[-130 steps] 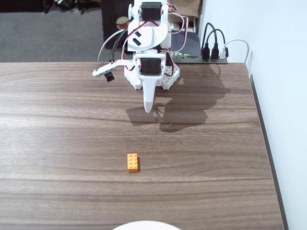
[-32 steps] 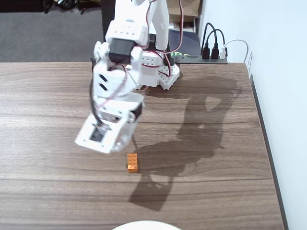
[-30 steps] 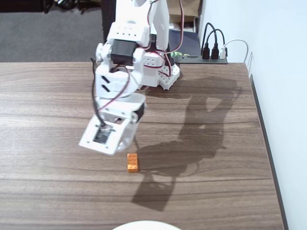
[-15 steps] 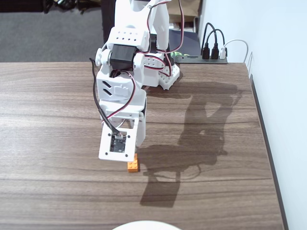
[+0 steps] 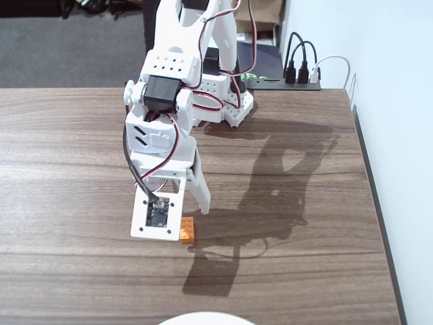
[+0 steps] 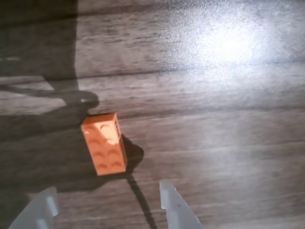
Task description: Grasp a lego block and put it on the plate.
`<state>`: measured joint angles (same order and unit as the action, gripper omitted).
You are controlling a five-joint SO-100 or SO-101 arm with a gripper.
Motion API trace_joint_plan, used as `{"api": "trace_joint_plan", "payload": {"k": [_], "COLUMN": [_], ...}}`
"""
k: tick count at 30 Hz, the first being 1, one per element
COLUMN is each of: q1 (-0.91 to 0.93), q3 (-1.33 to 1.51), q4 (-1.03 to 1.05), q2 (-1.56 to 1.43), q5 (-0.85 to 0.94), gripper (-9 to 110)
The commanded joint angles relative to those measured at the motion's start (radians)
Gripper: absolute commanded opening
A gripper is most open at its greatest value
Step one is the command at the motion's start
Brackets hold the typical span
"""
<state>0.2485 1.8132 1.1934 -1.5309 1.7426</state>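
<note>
Now we hold our claw (image 6: 107, 202) spread just above the brick (image 6: 104, 143), which lies flat on the counter (image 5: 304, 271); the plate (image 5: 199, 318) sits apart.

The dark wood-grain table (image 5: 304, 271) is carrying the orange lego block (image 5: 187, 230), lying flat just below the open gripper (image 6: 107, 205) and partly hidden by it in the fixed view, the white plate (image 5: 203, 318) resting well beyond at the near edge.
</note>
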Motion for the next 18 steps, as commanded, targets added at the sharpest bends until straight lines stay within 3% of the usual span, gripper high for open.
{"api": "trace_joint_plan", "payload": {"k": [1,18], "q1": [-0.009,-0.046], "q3": [-0.043,-0.074], "q4": [-0.026,-0.089], "q2": [0.006,0.104], "q5": [0.000,-0.008], "gripper": [29,23]}}
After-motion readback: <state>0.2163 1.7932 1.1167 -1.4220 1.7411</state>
